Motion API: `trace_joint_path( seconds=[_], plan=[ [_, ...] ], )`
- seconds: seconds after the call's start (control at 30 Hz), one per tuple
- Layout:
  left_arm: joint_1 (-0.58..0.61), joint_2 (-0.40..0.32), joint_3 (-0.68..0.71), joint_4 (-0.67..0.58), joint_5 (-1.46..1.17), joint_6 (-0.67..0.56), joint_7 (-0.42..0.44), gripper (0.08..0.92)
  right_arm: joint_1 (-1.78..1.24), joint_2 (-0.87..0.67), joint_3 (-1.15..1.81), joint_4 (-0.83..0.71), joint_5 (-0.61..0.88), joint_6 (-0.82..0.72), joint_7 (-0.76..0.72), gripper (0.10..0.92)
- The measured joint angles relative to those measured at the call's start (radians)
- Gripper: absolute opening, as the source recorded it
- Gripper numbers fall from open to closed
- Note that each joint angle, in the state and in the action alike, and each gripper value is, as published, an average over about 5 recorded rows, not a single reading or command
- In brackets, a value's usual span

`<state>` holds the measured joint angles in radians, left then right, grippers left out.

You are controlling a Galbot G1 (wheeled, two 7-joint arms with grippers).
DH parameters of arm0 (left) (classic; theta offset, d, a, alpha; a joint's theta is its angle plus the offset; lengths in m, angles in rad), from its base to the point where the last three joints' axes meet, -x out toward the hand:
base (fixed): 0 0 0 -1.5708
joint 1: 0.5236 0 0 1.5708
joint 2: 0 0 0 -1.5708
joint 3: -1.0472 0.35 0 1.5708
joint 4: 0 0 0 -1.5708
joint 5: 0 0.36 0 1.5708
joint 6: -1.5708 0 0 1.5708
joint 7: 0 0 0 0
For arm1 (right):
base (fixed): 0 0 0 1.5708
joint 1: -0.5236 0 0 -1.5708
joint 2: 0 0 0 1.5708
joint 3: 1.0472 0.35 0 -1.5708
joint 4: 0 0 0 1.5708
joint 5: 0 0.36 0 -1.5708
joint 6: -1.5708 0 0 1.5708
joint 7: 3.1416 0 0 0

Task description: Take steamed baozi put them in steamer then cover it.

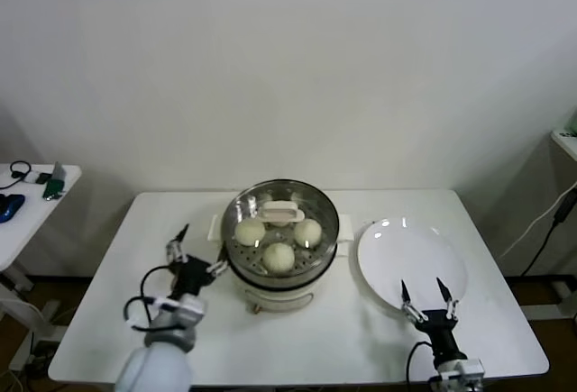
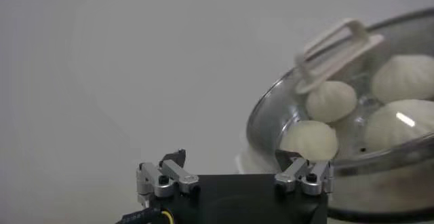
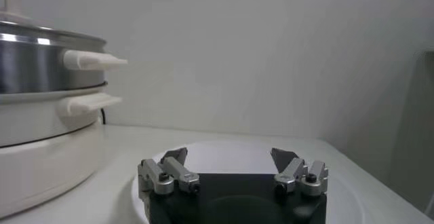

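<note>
The steamer (image 1: 242, 264) stands mid-table on its white pot base. The clear glass cover (image 1: 317, 204) with its white bar handle (image 1: 282, 211) sits on it. Four baozi (image 1: 279, 257) show through the glass in the head view; the left wrist view shows several baozi (image 2: 330, 100) under the cover (image 2: 271, 106). My left gripper (image 1: 196, 249) is open and empty, just left of the steamer. My right gripper (image 1: 428, 296) is open and empty at the near edge of the white plate. The steamer also shows in the right wrist view (image 3: 30, 66).
An empty white plate (image 1: 410, 261) lies right of the steamer and shows in the right wrist view (image 3: 224, 157). A side table (image 1: 22, 221) with small items stands at the far left. The table edge runs close in front of both grippers.
</note>
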<state>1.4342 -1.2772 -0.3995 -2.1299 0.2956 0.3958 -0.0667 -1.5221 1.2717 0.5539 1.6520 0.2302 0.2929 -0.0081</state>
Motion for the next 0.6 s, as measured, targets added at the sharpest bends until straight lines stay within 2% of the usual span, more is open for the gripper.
trace_joint_path(
  seconds=[0.13, 0.3, 0.47, 0.6],
  plan=[
    [0.063, 0.011, -0.115, 0.044, -0.225, -0.219, 0.003, 0.823, 0.0, -0.003, -0.001, -0.003, 0.005, 0.011, -0.003, 0.823],
    [0.102, 0.012, -0.188, 0.128, -0.404, -0.45, 0.018, 0.823, 0.004, -0.005, -0.002, -0.013, 0.013, 0.026, -0.006, 0.823],
    [0.115, 0.006, -0.202, 0.233, -0.493, -0.626, 0.031, 0.823, 0.006, -0.005, -0.003, -0.022, 0.026, 0.036, -0.012, 0.823],
    [0.116, 0.003, -0.195, 0.314, -0.526, -0.723, 0.036, 0.823, 0.006, -0.005, -0.002, -0.026, 0.038, 0.039, -0.019, 0.823]
  ],
)
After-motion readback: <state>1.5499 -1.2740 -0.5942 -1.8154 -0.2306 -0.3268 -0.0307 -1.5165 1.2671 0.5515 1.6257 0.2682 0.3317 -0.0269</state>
